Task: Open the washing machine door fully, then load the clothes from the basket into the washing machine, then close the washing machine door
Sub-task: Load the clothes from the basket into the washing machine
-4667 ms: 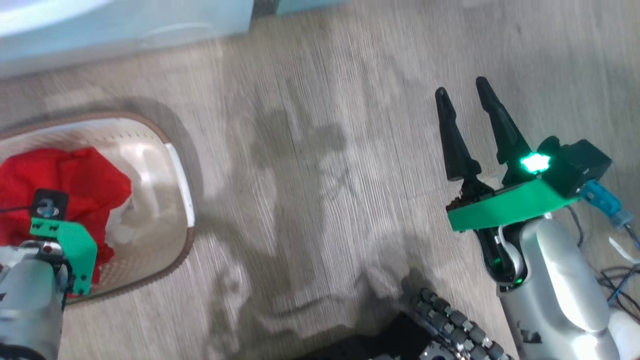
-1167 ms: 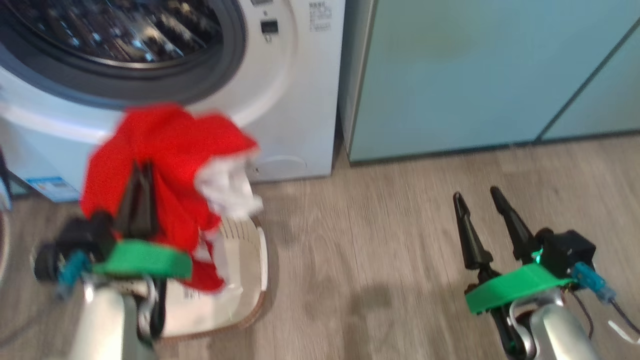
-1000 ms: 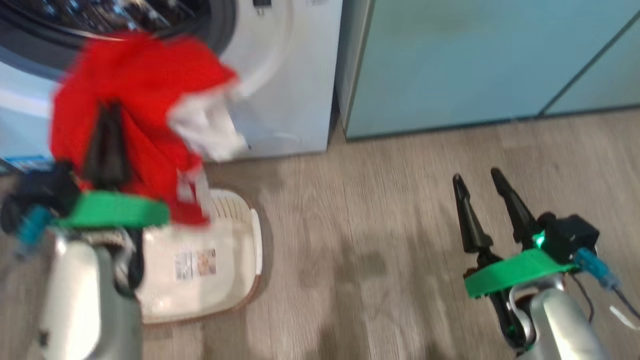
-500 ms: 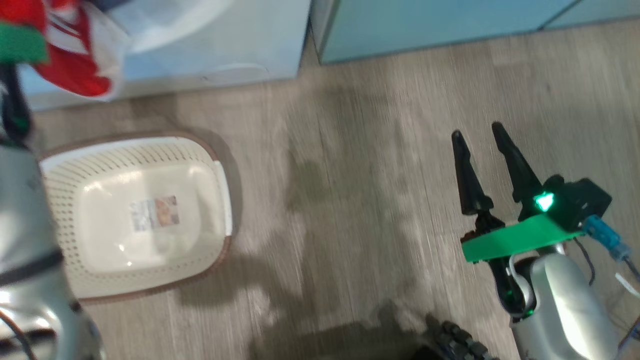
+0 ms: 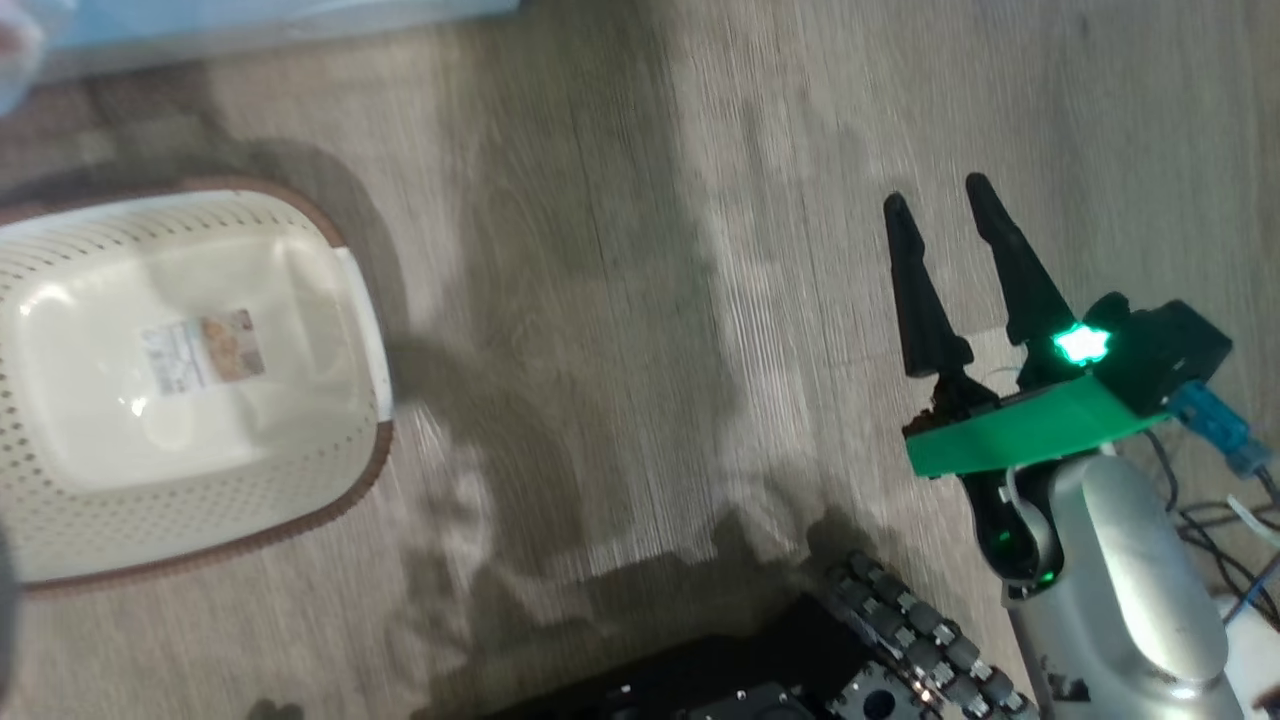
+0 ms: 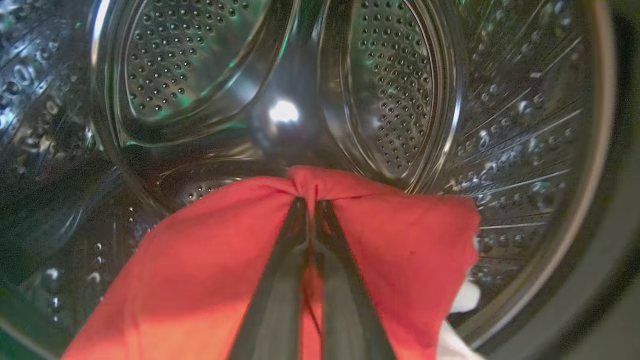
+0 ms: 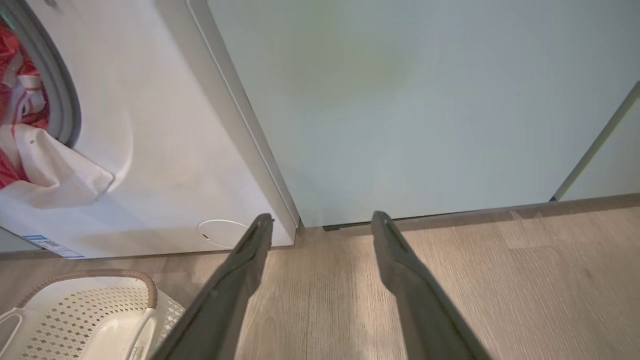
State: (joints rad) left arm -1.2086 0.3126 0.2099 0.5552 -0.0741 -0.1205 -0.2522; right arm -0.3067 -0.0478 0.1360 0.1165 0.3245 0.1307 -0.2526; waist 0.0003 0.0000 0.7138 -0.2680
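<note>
Inside the washing machine (image 7: 165,125) drum (image 6: 400,100), the clothes (image 6: 200,260) are gripped by the closed left hand (image 6: 310,202), drum depth lying straight ahead; the right hand (image 5: 935,192) is spread, empty.

The basket (image 5: 150,520) sits on the floor (image 5: 620,300) before the washing machine (image 7: 165,150), a cabinet (image 7: 400,100) just to the machine's right, the clothes (image 6: 200,270) hang inside the drum (image 6: 390,90) from the left gripper (image 6: 310,200), and the right gripper (image 5: 934,190) hovers well right of the basket.
</note>
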